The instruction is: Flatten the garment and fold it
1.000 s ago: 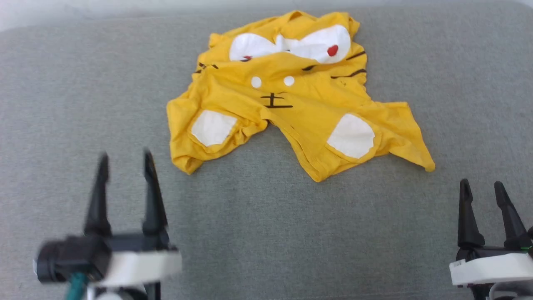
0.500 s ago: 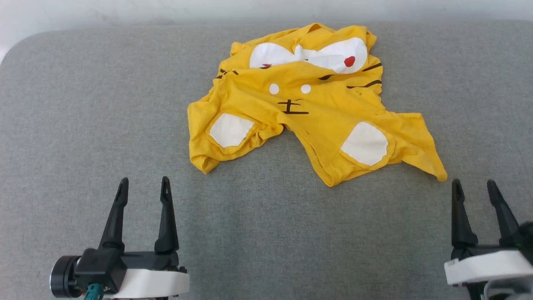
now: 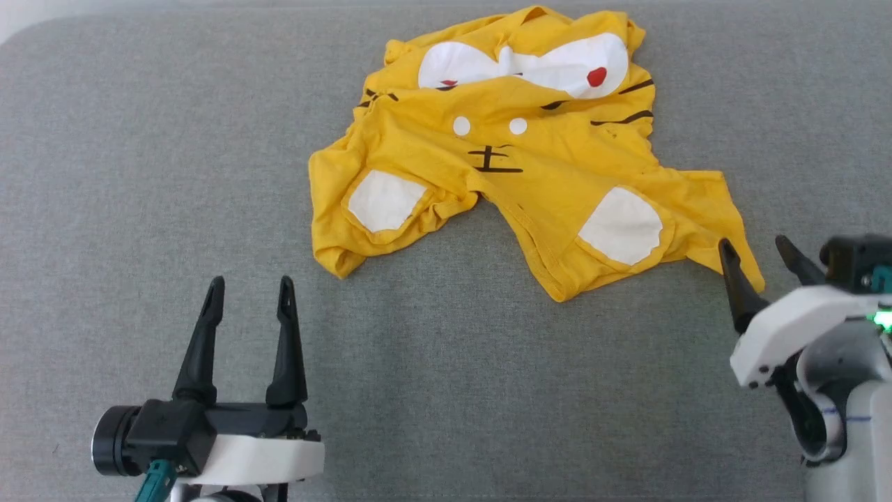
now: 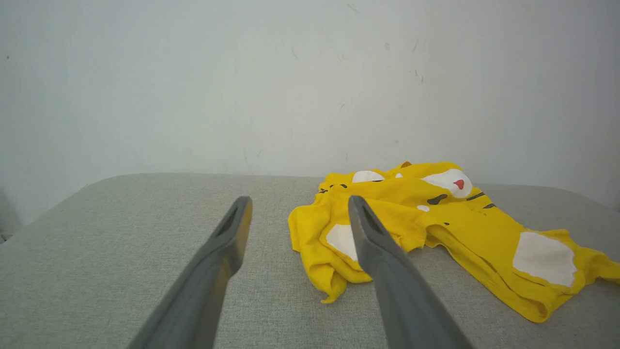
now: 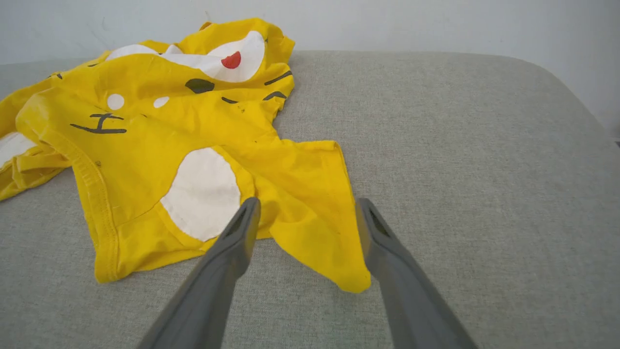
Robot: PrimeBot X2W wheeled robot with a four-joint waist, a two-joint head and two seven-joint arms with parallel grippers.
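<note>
One garment (image 3: pixel 529 153), a bright yellow T-shirt, was seen lying crumpled and printed side up on a grey padded surface (image 3: pixel 139 174), towards the far middle of it and a little to the right. It was neither flattened nor folded; its cloth was bunched at the near left and drawn out to one pointed corner at the near right.

On the print, one large white patch with two lobes was counted at the far edge. Two smaller white patches were counted nearer, one on each side, and two small white dots between them. One clear red dot was seen on the right lobe, and a second, smaller red mark on the left lobe was partly hidden by a fold. Two black stripes were seen along the right side, and one black cross-barred mark in the centre. Further short black marks lay at the left, too creased to be counted surely.

Two grippers were in view, each with two dark fingers. The left gripper (image 3: pixel 251 280) was held over the bare grey surface, near the bunched left end of the garment but clear of it. Its fingers were spread apart with nothing between them. The right gripper (image 3: pixel 753 240) was also spread apart, and the pointed right corner of the garment was framed between its two fingers in the right wrist view. Those fingers were held above the cloth, not touching it. One pale wall (image 4: pixel 242 72) stood behind the surface.
</note>
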